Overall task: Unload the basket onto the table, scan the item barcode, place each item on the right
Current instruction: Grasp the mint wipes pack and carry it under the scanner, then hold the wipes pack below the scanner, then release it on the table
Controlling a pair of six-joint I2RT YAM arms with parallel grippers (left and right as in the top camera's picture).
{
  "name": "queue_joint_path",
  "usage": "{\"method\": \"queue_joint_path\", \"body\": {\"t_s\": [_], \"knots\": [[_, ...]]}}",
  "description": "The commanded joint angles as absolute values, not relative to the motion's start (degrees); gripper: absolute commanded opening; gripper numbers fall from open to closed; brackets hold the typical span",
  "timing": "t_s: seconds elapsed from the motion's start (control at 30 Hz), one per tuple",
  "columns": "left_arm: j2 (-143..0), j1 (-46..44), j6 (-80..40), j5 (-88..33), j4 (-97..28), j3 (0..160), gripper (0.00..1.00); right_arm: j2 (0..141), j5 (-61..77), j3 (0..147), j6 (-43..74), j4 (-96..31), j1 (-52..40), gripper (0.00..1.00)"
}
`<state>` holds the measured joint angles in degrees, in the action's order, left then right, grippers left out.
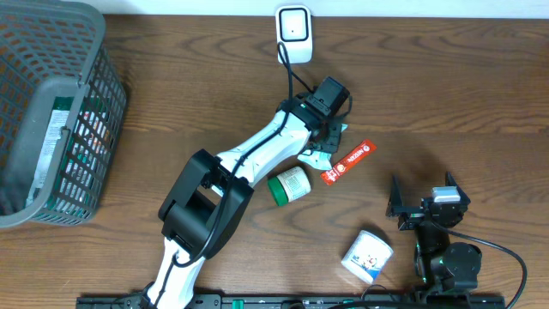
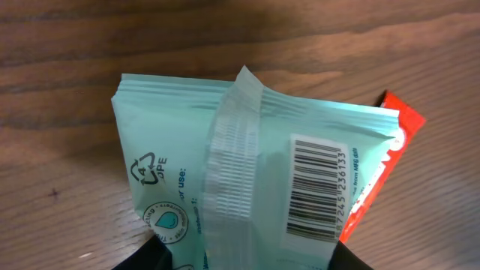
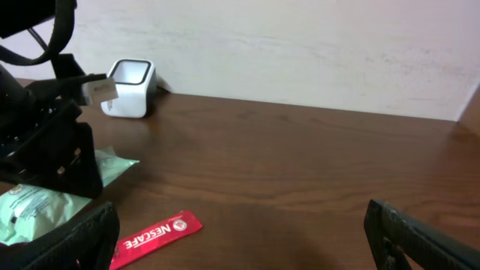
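A mint-green packet (image 2: 247, 172) fills the left wrist view, its white barcode label (image 2: 319, 187) facing the camera. My left gripper (image 2: 247, 264) is partly open at the packet's lower end, with the dark fingers (image 2: 150, 259) at both bottom corners. Overhead, the left gripper (image 1: 324, 137) is low over the packet, below the white scanner (image 1: 293, 30) at the back edge. The scanner (image 3: 129, 88) also shows in the right wrist view. My right gripper (image 1: 425, 210) stands open and empty at the front right; in its own view the right gripper (image 3: 247, 240) spans bare wood.
A red Nescafe sachet (image 1: 347, 161) lies just right of the packet. A green-lidded jar (image 1: 290, 184) lies in front of it, and a white tub (image 1: 367, 256) near the front. A grey mesh basket (image 1: 51, 112) holding goods stands far left.
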<state>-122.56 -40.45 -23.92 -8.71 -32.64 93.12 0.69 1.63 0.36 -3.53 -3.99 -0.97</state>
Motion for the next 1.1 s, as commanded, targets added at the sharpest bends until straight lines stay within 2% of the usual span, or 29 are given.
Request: {"method": "queue_joint_path", "body": {"t_s": [0.0,0.03,0.17,0.3,0.4,0.5,0.53,0.6,0.63,1.07], "knots": [[-122.17,-40.01,-25.19,-8.36,-33.36,92.90,0.51,0.43,1.34,0.30,-2.85,-4.14,-1.17,0.99],[-122.17,-40.01,-25.19,-8.36,-33.82,92.90,0.57,0.43,1.34,0.30,-2.83,-4.14,-1.17,0.99],[-122.04,-39.99,-25.17,-8.38,-35.33,92.90,0.69,0.43,1.34,0.30,-2.83,-4.14,-1.17,0.99],[-120.84,-39.75,-25.10,-8.34,-35.46,93.41,0.71,0.43,1.34,0.30,-2.85,-4.14,-1.17,0.99],[-119.04,-39.55,-23.53,-8.05,-35.42,94.61,0.69,0.43,1.34,0.30,-2.85,-4.14,-1.17,0.99],[-117.40,-39.62,-22.76,-6.90,-35.29,94.85,0.59,0.43,1.34,0.30,-2.83,-4.14,-1.17,0.99],[-117.34,-39.64,-22.65,-6.87,-35.44,94.85,0.49,0.43,1.34,0.30,-2.85,-4.14,-1.17,0.99],[-117.51,-39.62,-22.57,-6.85,-36.23,94.78,0.10,0.43,1.34,0.30,-2.83,-4.14,-1.17,0.99],[-117.75,-39.62,-22.57,-6.87,-36.51,94.67,0.07,0.43,1.34,0.30,-2.83,-4.14,-1.17,0.99],[-123.50,-39.72,-22.31,-7.31,-36.84,91.57,0.07,0.43,1.34,0.30,-2.83,-4.14,-1.17,0.99]]}}
